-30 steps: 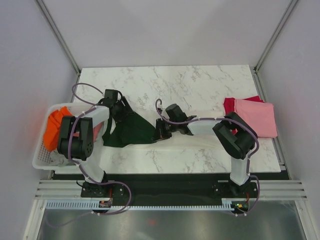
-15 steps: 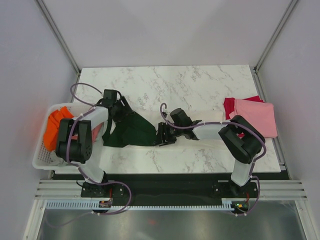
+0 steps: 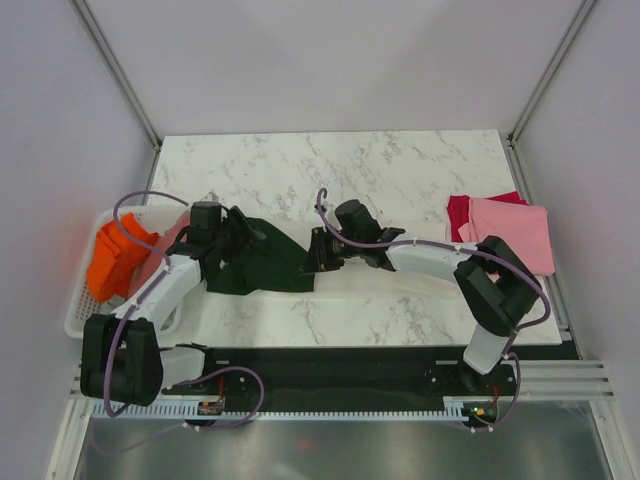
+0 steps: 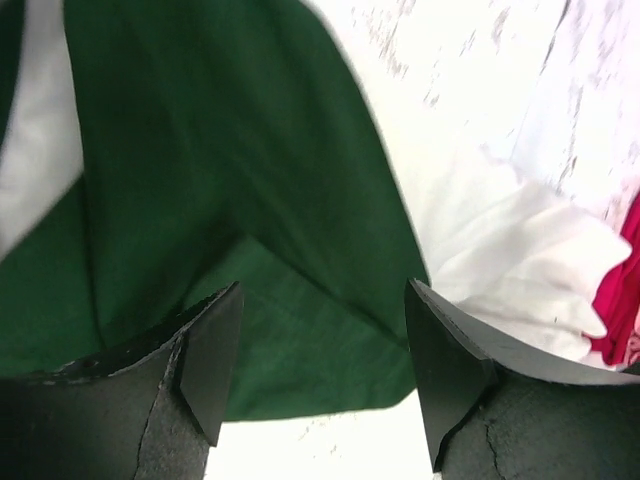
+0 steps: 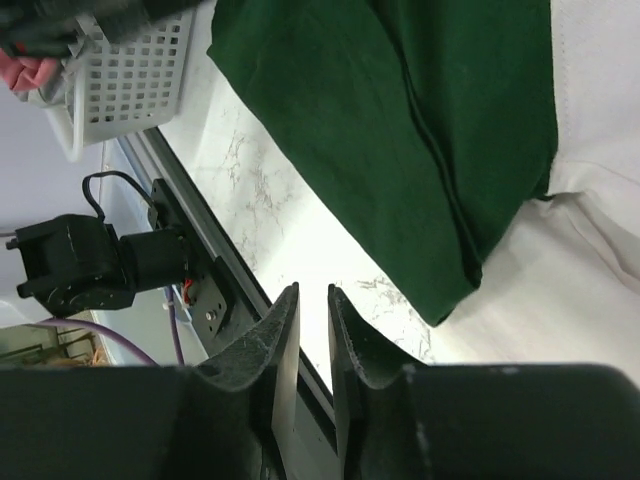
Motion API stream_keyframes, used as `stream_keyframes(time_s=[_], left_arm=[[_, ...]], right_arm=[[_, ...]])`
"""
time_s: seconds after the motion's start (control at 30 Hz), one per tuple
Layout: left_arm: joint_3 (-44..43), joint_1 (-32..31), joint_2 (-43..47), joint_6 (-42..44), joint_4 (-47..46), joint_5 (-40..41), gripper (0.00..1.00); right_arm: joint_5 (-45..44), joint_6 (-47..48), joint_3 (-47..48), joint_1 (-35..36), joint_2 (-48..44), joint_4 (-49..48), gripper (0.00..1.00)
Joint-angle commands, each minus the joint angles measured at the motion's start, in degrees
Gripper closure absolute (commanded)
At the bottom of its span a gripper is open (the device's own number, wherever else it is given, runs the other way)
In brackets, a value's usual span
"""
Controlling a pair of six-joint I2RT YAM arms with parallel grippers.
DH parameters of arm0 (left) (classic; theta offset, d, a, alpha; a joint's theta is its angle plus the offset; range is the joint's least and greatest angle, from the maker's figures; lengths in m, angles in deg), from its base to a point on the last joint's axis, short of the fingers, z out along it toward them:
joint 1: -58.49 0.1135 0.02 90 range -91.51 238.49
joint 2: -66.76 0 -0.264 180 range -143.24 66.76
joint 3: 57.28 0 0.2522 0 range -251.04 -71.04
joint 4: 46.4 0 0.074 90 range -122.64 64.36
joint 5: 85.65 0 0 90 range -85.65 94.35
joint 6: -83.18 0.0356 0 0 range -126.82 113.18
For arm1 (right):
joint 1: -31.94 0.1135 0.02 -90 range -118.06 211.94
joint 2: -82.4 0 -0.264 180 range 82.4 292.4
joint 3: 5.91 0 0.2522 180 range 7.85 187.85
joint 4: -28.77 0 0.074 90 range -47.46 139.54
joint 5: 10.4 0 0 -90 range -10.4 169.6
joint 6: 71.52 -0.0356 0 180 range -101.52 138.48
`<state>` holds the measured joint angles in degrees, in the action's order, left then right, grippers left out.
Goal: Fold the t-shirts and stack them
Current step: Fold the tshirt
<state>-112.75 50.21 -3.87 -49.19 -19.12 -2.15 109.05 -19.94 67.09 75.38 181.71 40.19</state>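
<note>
Both empty at the t-shirt (image 3: 265, 262): left gripper (image 4: 318, 340) spread wide, right gripper (image 5: 312, 293) barely parted

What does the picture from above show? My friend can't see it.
The left gripper and right gripper are at opposite ends of a dark green t-shirt on a marble table. A folded pink shirt lies at far right, and a white basket with an orange shirt sits at left.

Dark green sleeves mark the cream t-shirt (image 3: 262, 265) on the grey-veined white marble table (image 3: 400, 170). At right, a pink t-shirt (image 3: 515, 238) covers a crimson t-shirt (image 3: 459, 209). At left, an orange t-shirt (image 3: 112, 262) lies in the white basket (image 3: 82, 320).
</note>
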Motion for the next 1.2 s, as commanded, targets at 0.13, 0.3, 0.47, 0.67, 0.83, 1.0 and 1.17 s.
stream_keyframes(time_s=[0.13, 0.3, 0.47, 0.67, 0.83, 1.0, 1.17], left_arm=[[7.34, -0.96, 1.81, -6.4, -1.82, -3.17, 0.29], [14.37, -0.96, 3.04, -11.32, -2.19, 0.07, 0.34], [21.4, -0.52, 8.57, -15.9, -0.95, 5.88, 0.38], [18.18, -0.52, 13.24, -11.69, 1.93, 8.7, 0.37], [13.77, -0.69, 15.34, -7.38, 6.6, 8.79, 0.32], [12.98, -1.04, 23.33, -5.79, 9.59, 6.85, 0.24], [9.82, -1.04, 27.74, -3.25, 13.37, 3.87, 0.24]], right_arm=[[1.49, -3.07, 3.68, 0.42, 7.56, -4.15, 0.8], [0.26, -3.77, 3.51, -1.16, 13.19, -5.38, 0.83], [-0.01, -3.69, 3.07, -2.66, 15.21, -5.91, 0.83], [-0.27, -2.46, 3.6, -2.84, 13.55, -3.45, 0.74], [-1.67, 2.81, 4.74, -2.84, 7.4, 1.19, 0.49], [-3.35, 11.69, 12.73, -4.76, 4.23, 11.22, 0.41], [1.13, 17.48, 23.33, -8.19, 8.44, 15.35, 0.36]])
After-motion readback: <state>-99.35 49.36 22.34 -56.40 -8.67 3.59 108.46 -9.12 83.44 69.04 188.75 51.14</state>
